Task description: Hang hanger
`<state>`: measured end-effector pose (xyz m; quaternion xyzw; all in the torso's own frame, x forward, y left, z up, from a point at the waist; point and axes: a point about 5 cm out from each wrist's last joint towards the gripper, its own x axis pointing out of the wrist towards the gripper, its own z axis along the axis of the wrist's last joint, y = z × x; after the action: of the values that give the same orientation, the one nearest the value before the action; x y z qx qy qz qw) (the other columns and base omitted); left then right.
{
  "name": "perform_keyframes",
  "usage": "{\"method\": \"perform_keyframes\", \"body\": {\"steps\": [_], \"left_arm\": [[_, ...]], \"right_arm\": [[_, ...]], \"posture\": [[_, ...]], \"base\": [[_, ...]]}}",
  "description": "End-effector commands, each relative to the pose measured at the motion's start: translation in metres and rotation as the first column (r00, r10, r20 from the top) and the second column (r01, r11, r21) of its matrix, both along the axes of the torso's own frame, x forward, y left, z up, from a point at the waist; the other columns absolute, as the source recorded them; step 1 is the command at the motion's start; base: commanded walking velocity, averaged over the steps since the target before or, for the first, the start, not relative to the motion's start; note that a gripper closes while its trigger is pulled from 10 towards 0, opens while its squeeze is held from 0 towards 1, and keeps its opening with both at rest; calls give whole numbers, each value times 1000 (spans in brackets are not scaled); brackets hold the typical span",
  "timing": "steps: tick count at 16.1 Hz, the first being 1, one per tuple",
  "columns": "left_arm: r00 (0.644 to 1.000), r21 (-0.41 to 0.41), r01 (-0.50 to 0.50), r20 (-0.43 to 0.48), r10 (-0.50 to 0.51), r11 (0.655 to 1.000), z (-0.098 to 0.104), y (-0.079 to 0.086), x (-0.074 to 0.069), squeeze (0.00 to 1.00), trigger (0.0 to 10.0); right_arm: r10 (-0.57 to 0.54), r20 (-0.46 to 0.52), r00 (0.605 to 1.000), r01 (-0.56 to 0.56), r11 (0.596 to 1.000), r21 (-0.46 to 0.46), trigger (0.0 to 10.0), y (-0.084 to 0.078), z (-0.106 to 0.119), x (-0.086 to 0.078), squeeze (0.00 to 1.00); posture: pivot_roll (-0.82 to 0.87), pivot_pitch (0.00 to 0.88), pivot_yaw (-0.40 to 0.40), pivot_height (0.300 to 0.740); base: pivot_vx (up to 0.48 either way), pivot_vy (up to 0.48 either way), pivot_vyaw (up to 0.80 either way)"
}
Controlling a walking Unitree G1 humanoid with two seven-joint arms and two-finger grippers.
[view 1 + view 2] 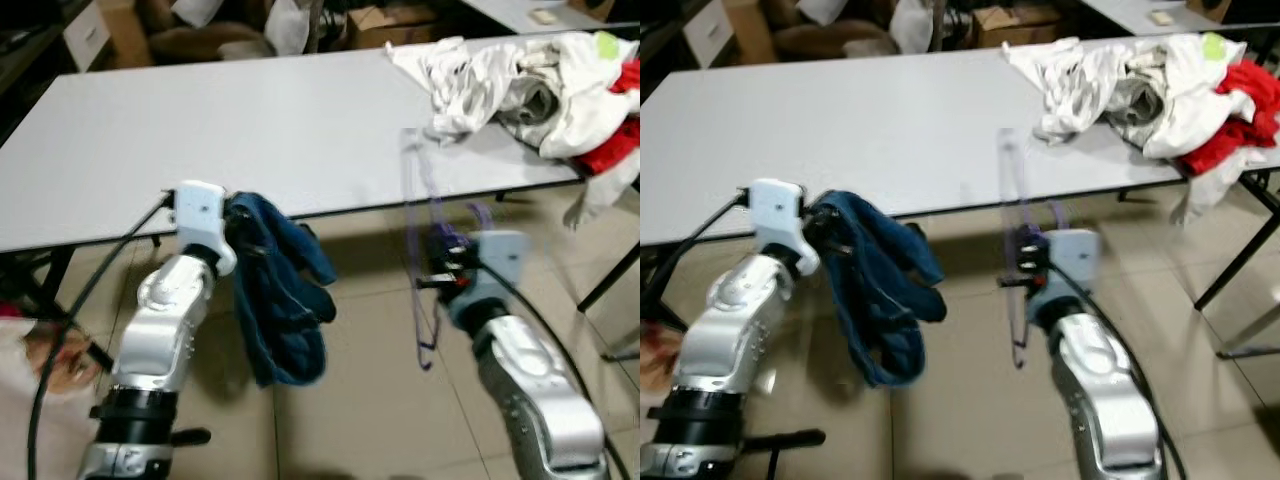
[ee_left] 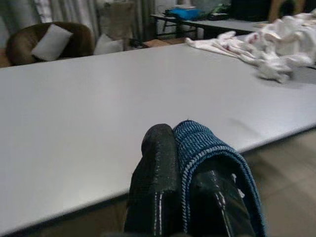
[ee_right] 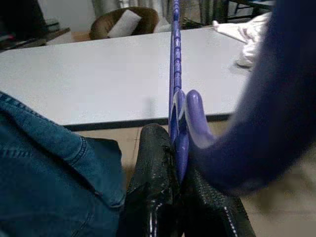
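Presently, the scene is set out line by line.

Left gripper (image 1: 232,215): held just in front of the near edge of the tabletop (image 1: 250,130), its two black fingers (image 2: 155,163) pressed together on a fold of blue denim.

Denim garment (image 1: 280,300): hung from the left gripper, draped down below the tabletop edge towards the tiled floor (image 1: 380,400); it looks like jeans, though its full shape cannot be told.

Right gripper (image 1: 1025,262): raised beside the tabletop edge, its fingers clamped on the purple hanger, as is seen in the right wrist view.

Purple hanger (image 1: 420,250): held upright and blurred, one part reaching above the gripper in front of the tabletop and another part hanging below it; it is kept apart from the garment.

Clothes pile (image 1: 530,85): white and red items heaped on the far right corner of the tabletop, untouched by either gripper.

Progress: both the hanger and the garment are judged to be secured, one in each gripper. The garment has not yet been put on the hanger, and no rail is visible, so the hanging itself is judged to be left.
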<state>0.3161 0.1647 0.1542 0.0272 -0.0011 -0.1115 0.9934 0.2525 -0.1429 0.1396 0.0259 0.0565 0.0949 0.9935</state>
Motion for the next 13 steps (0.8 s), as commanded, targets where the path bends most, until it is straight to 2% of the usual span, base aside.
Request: {"method": "perform_keyframes", "body": {"steps": [1,3,6,8,10,11,12,13], "left_arm": [[998,-1,20,61,-20,1000,13,-7,4,0,10000],[998,-3,17,65,-17,1000,13,-6,3,0,10000],[997,-2,22,72,-22,1000,14,-4,4,0,10000],[995,-1,50,88,-49,999,21,-1,9,0,10000],[992,4,65,108,-65,998,29,2,14,0,10000],[989,-7,70,135,-69,997,41,7,20,0,10000],[981,-14,65,182,-61,998,62,15,32,0,10000],[980,-13,65,191,-61,998,66,17,35,0,10000]], "right_arm": [[-5,2,1000,5,999,-37,10000,-5,1,2,0],[9,8,1000,-9,999,-50,10000,-4,1,3,0],[49,14,999,-48,999,-23,10000,-2,3,1,0],[187,5,982,-186,979,-78,10000,-5,6,-3,0],[290,5,957,-289,954,-78,10000,-11,13,-9,0],[390,9,921,-387,916,-103,10000,-19,23,-15,0],[507,-3,862,-503,855,-128,10000,-36,36,-25,0],[526,-3,850,-522,843,-129,10000,-39,39,-27,0]], "posture": [[-161,0,52,740],[-160,0,47,740],[-161,0,42,740],[-161,0,39,740],[-163,0,37,740],[-162,0,35,740],[-161,0,34,740],[-161,0,34,740]], "base": [[442,0,0],[448,0,800],[444,0,0],[442,0,0],[444,0,0],[446,0,0],[442,0,0],[442,0,0]]}}
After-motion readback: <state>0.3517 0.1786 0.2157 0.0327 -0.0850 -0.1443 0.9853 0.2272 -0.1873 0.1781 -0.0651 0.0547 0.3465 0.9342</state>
